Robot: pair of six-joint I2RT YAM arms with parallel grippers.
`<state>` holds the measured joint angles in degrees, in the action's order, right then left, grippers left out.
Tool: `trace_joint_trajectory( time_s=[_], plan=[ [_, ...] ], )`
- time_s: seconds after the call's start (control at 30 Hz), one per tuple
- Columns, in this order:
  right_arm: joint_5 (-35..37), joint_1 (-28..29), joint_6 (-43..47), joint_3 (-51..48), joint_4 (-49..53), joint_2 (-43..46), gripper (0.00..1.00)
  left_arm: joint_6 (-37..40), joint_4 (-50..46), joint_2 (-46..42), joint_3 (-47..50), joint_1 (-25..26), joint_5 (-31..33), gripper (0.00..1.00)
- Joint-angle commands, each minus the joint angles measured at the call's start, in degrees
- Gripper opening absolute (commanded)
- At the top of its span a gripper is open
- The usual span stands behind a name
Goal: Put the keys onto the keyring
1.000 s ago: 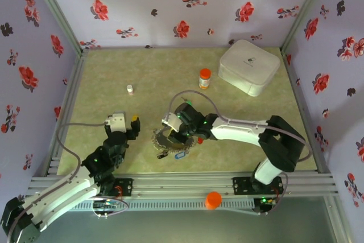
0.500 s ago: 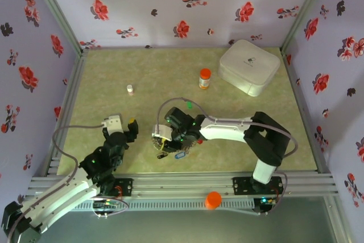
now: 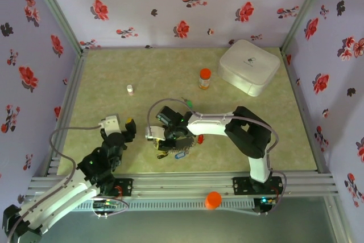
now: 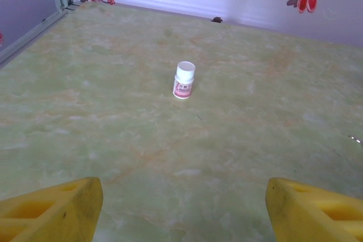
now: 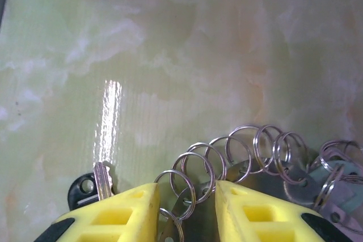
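On the green marbled surface (image 3: 142, 72), your right gripper (image 5: 187, 194) has swung left over the thin dark-grey metal keyring (image 3: 169, 145) and colour-tagged keys (image 3: 181, 155), near centre, ready to grasp. Its jaws straddle silver rings (image 5: 244, 145); whether they pinch, I can't tell. The left gripper (image 4: 181, 208) has jaws spread.

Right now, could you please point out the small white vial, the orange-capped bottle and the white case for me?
small white vial (image 4: 184, 83), left wrist view, on its body.
orange-capped bottle (image 3: 205, 79), top external view, on its body.
white case (image 3: 249, 66), top external view, middle of its lid.
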<state>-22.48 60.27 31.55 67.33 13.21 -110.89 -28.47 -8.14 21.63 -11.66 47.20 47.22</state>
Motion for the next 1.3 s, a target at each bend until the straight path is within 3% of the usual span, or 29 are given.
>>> trace_joint_trajectory(
  time_s=[0.0, 0.17, 0.47, 0.87, 1.03, 1.27],
  plan=[
    [0.9, -0.3, 0.8, 1.8, -1.0, -1.7, 0.32, -1.9, -2.8, -1.9, -1.7, -0.5, 3.7, 0.75],
    [1.0, -0.2, 1.1, 2.5, 0.5, -2.9, 0.28, -1.9, -3.0, -2.3, -1.5, -0.5, 3.9, 0.75],
    [1.3, -0.3, 3.2, -1.0, 3.5, 2.2, 0.00, -1.5, -2.0, -1.6, -1.4, -0.5, 3.7, 0.75],
    [-1.6, -3.9, 1.0, -11.6, 2.0, 13.2, 0.00, 0.4, 1.5, 2.4, -1.0, -0.6, -3.0, 0.75],
    [-0.3, -4.4, 0.8, -13.5, 1.9, 14.4, 0.00, 1.4, 4.5, 5.7, -1.0, -0.6, -7.5, 0.74],
    [2.2, -3.7, 1.1, -13.5, 2.5, 13.3, 0.00, 2.5, 7.5, 8.9, -1.3, -0.6, -8.3, 0.73]
  ],
)
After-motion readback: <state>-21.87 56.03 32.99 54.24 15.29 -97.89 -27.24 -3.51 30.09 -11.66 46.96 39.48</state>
